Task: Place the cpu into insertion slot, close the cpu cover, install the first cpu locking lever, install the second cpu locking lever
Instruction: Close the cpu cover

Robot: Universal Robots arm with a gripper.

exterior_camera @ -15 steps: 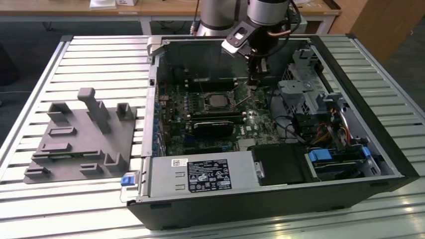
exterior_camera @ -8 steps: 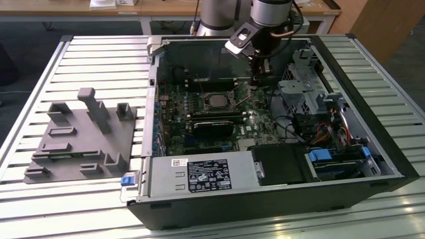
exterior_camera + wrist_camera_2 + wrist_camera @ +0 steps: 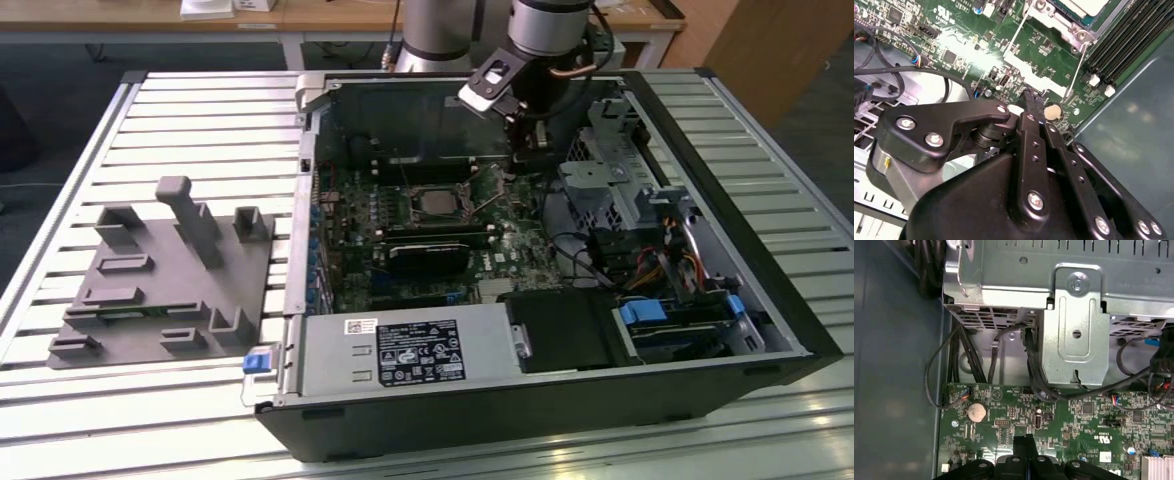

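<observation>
Open computer case [image 3: 747, 300] is lying on its side on a slatted metal table [image 3: 160, 110]. A grey moulded fixture [image 3: 167, 275] is sitting on the slats to the exterior view's left of the case.

The arm is reaching down into the case. The gripper [image 3: 526, 160] is hanging over the green motherboard [image 3: 1074, 425], to the exterior view's right of the insertion slot [image 3: 463, 205] and apart from it.

In both wrist views the black fingers [image 3: 1019, 450] are pressing together tip to tip, with nothing showing between them. The tips [image 3: 1033, 100] are sitting just above the board, near the coin cell battery [image 3: 1052, 111].

The cpu [image 3: 1081, 6] is lying in the slot, its pale metal top facing up. The cpu cover [image 3: 1056, 22] is framing it as a silvery plate.

A locking lever [image 3: 1015, 37] is showing as a thin wire rod sticking out from the socket over the board. A second locking lever [image 3: 1077, 67] is sticking out roughly parallel to it, beside the memory slots [image 3: 1126, 42], with its end near the battery. I cannot tell whether either lever is latched.

In the first wrist view, a metal drive cage [image 3: 1074, 330] is standing past the board edge, and black cables [image 3: 961, 355] are dropping from it to the board.
</observation>
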